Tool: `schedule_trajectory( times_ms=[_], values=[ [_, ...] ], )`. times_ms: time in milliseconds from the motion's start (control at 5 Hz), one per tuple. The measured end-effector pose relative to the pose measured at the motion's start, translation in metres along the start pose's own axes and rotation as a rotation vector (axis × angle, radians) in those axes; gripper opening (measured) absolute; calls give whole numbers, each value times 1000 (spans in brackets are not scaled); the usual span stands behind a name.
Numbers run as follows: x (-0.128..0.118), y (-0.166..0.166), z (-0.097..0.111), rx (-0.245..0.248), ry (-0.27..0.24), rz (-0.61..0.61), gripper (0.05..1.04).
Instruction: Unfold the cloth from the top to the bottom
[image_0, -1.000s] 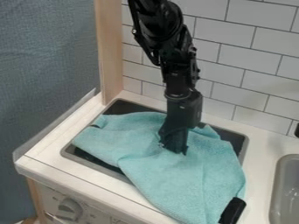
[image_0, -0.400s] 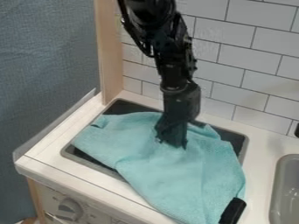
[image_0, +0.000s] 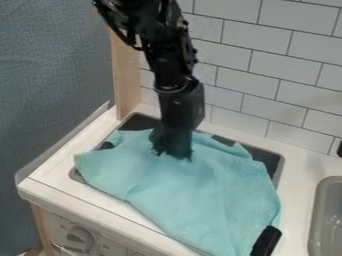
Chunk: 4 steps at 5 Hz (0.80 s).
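My gripper (image_0: 174, 154) points down at the upper left-middle part of the light blue cloth (image_0: 200, 192), its lower end against the fabric. The cloth lies spread at a slant over the dark burner tray, with soft wrinkles around the gripper. Its left corner reaches past the tray's left side onto the white counter, and its lower part hangs toward the counter's front edge. Near the top left of the cloth, a small fold stands up beside a small dark object.
The tray's dark surface (image_0: 140, 122) shows behind the cloth at the back left. A black object (image_0: 266, 241) touches the cloth's lower right corner. The grey sink (image_0: 327, 215) is at the right. A wooden post (image_0: 127, 80) and a tiled wall (image_0: 267, 70) stand behind.
My gripper has moved left and slightly up in the view. The cloth's left part has shifted left with it, and its lower left edge has moved outward over the counter.
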<state>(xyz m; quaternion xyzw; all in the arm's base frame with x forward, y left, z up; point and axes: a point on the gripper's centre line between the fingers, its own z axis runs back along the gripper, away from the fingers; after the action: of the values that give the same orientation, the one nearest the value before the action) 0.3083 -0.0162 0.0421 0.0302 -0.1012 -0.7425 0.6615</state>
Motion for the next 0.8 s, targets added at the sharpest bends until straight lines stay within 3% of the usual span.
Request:
schedule_trajectory(
  times_ms=[200,800],
  values=[
    [-19,-30,4,-36,24,40,55],
    [-23,-98,1,-154,50,73,55]
  ],
)
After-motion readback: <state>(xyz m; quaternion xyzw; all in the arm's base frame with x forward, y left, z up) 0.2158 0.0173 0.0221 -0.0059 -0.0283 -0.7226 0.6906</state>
